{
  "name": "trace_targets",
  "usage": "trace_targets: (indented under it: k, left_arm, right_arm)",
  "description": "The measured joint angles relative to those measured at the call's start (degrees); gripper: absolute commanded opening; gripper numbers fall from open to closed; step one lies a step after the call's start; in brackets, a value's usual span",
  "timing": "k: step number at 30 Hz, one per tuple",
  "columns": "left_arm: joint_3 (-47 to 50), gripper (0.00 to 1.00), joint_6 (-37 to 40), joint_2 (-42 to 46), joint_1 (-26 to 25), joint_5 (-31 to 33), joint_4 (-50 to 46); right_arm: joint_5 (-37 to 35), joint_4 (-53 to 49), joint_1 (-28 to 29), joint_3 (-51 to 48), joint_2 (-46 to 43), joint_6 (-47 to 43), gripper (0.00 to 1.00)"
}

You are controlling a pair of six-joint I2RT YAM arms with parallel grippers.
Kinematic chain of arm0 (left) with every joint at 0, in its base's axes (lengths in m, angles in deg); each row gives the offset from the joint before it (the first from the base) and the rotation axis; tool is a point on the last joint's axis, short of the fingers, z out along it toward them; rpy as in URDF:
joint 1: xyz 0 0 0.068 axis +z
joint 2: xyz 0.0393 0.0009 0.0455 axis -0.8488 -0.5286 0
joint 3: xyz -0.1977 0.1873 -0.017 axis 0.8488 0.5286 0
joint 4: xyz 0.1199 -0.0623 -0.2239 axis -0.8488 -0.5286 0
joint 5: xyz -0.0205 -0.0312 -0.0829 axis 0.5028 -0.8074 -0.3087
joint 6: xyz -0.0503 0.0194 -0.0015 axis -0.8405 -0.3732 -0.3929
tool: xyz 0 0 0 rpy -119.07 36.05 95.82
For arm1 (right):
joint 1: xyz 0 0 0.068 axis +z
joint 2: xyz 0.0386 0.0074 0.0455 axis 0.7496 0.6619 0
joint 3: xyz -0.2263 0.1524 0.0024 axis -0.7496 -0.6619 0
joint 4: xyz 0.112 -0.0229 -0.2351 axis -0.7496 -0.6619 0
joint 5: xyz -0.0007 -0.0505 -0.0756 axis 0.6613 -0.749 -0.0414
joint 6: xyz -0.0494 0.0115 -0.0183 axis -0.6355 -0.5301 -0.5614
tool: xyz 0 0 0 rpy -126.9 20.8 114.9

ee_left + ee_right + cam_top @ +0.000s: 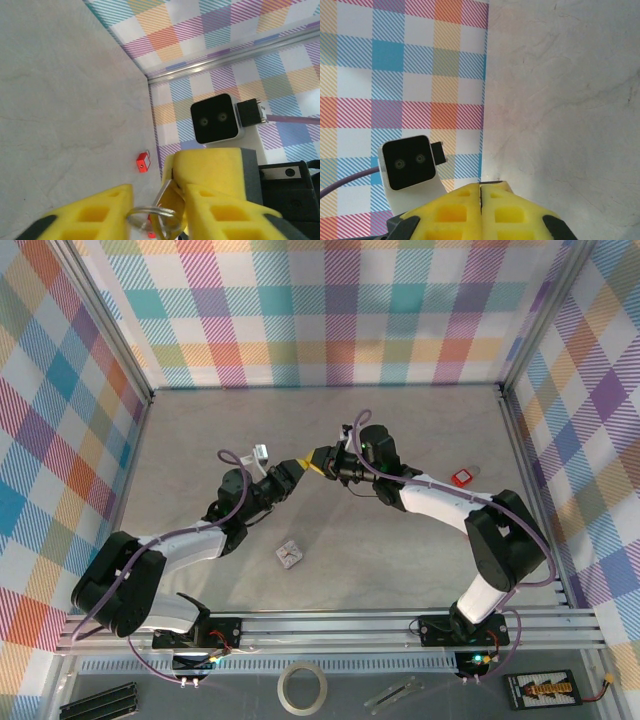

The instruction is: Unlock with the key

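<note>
Both grippers meet above the middle of the table, tip to tip. A silver key [169,192] with a metal ring [150,212] hangs between them. My right gripper [319,462] is shut, and in the left wrist view the key's blade runs into the seam of its yellow fingers [212,167]. My left gripper [155,216] has its fingers still partly open on both sides of the ring. In the right wrist view the right gripper [481,188] shows its pads pressed together. A small red padlock [461,477] lies on the table to the right, also in the left wrist view as the padlock [143,162].
A small silver square object [289,556] lies on the table in front of the left gripper [292,474]. Plaid walls [330,310] with metal rails close in the table on three sides. The padlock sits close to the right wall.
</note>
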Motion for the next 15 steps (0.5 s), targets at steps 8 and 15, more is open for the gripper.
trace_targets:
  k: [8,15]
  left_arm:
    - [0.4,0.00,-1.4,0.0,0.0,0.1,1.6]
    - [0.8,0.00,-1.0,0.1,0.0,-0.4,1.5]
  right_arm:
    - [0.2,0.6,-0.1,0.0,0.2,0.2,0.00]
    - [1.4,-2.3,-1.4,0.0,-0.1,-1.3,0.60]
